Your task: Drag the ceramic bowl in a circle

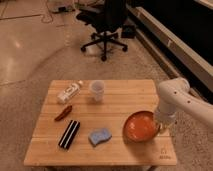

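The ceramic bowl (140, 127) is round, glossy and orange-red. It is held over the wooden table (120, 102) near the front right corner and looks tilted, with its right rim raised. My gripper (161, 125) hangs from the white arm at the bowl's right rim and touches it. The arm's wrist hides the fingertips.
On the table stand a translucent white cup (97, 90), a lying white bottle (69, 91), a red chili-shaped item (63, 113), a black bar (69, 134) and a blue sponge (100, 136). A black office chair (106, 25) stands behind. The table's right edge is close to the bowl.
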Robot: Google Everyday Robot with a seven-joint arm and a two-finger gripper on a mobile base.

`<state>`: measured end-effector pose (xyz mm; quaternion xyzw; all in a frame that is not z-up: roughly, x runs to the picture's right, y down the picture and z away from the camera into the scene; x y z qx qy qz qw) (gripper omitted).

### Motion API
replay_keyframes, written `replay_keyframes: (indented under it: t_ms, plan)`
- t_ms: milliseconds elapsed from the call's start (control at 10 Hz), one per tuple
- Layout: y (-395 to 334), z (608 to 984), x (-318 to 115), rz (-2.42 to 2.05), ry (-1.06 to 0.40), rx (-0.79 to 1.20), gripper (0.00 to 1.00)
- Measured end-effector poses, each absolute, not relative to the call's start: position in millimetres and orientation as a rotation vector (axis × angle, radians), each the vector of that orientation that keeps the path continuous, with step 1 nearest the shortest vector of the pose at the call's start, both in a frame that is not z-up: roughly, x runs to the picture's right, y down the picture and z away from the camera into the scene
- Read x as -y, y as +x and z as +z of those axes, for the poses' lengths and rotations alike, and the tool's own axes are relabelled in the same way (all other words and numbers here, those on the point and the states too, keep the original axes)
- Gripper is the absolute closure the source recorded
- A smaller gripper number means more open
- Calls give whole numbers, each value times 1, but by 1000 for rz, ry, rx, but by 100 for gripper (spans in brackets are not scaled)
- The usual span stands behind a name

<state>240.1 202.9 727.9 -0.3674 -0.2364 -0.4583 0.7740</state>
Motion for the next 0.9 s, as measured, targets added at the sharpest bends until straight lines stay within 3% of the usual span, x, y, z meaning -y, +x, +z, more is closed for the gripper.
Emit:
replay_keyframes:
  t_ms: [300, 900]
  plan:
    - [182, 743, -193, -1134, -735, 604, 94]
    - [132, 822, -138, -1277, -637, 699, 94]
